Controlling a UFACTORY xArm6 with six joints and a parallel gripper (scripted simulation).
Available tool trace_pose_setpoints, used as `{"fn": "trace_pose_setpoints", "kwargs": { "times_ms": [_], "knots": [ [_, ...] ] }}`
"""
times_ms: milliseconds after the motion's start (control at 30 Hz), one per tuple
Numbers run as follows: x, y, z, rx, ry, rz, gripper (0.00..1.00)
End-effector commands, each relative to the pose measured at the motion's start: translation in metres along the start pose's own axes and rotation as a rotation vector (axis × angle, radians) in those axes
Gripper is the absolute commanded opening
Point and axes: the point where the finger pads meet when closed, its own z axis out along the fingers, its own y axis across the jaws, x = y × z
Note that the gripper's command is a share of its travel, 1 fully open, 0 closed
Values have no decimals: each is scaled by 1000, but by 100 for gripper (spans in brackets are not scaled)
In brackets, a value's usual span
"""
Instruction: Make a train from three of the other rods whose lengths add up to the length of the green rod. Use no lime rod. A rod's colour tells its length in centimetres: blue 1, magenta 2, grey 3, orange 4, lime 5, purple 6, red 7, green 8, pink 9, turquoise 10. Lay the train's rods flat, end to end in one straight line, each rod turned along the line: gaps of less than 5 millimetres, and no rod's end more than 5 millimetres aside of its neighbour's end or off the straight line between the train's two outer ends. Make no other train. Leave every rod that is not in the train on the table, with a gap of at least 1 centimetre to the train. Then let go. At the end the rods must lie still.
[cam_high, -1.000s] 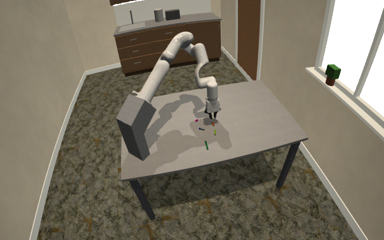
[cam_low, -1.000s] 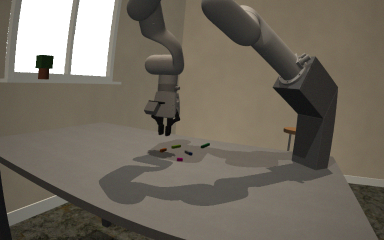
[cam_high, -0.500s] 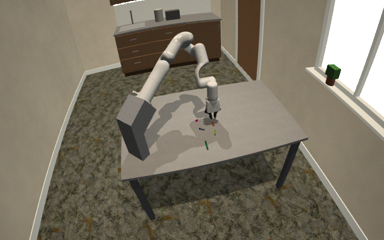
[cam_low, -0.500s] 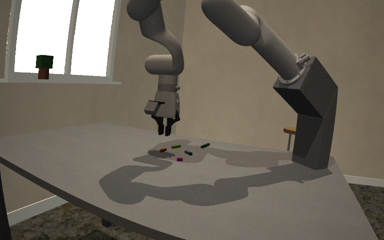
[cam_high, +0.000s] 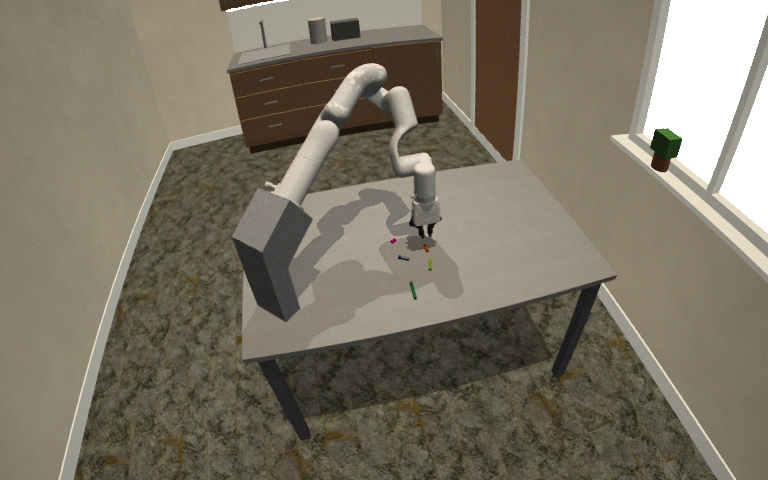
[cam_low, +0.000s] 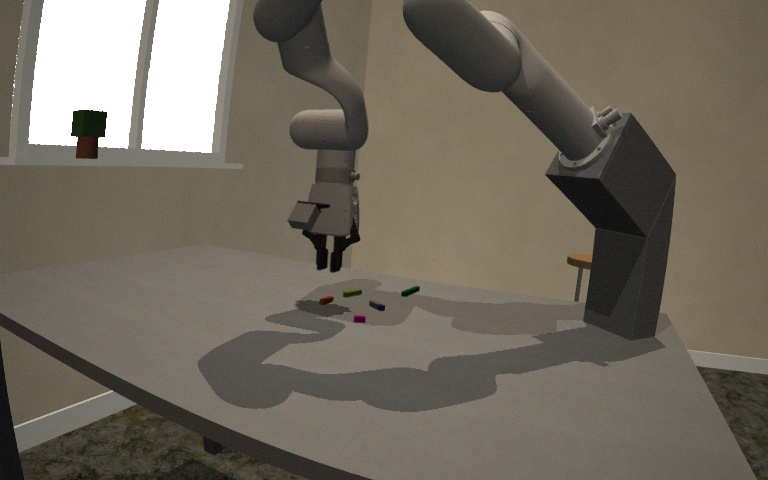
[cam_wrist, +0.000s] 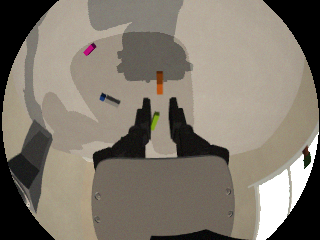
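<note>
Here the claw (cam_low: 329, 263) hangs in the air above the desk (cam_low: 141, 305), pointing straight down. Its two black fingers are pulled close, with only a thin gap left, and nothing is held between them.

Six little rods lie flat on the desk, all in the arm's dark shadow. There is one orange rod (cam_high: 425, 247), right under the claw. There is one lime rod (cam_high: 429, 264), just a bit nearer the front edge of the desk. There is one green rod (cam_high: 413, 289), the longest, nearest the front edge and apart from the rest. There is one magenta rod (cam_high: 393, 240), off to the side by itself. One grey rod (cam_low: 374, 304) and one blue rod (cam_low: 381, 307) lie end to end, touching, in a short line.

In the wrist view the lime rod shows through the gap between the fingers, far below them.

One arm stands on one big grey block (cam_high: 266, 254) at the desk's edge.
</note>
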Motion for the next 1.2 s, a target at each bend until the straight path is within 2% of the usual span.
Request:
{"fn": "trace_pose_setpoints", "kwargs": {
  "times_ms": [0,367,1167],
  "knots": [
    [0,1,0,-2,-1,0,24],
    [0,1,7,-1,-1,0,24],
    [0,1,39,-1,-1,0,24]
  ]
}}
